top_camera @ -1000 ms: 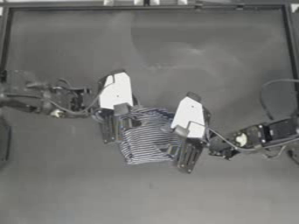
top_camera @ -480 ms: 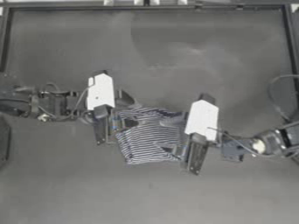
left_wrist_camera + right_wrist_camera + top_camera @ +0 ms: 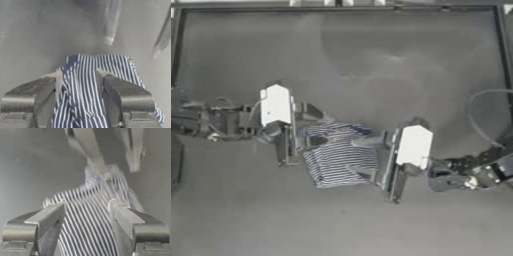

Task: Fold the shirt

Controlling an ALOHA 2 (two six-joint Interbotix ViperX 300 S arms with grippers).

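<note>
Dark grey table (image 3: pixel 371 60), showing a matte surface with pale glare patches (brightest toward the far half) and a raised dark rim along its edges. Bearing near its middle the shirt (image 3: pixel 339 155), lying folded into a compact bundle, navy-and-white stripes showing.

Overhead camera straight down on the table (image 3: pixel 371 60); both wrist cameras close over the shirt (image 3: pixel 338 155).

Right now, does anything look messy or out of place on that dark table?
Only the navy-and-white striped T-shirt: it sits folded and slightly wrinkled mid-table, fairly flat. The left gripper and right gripper flank it, jaws open, with cloth between them in both wrist views.
</note>
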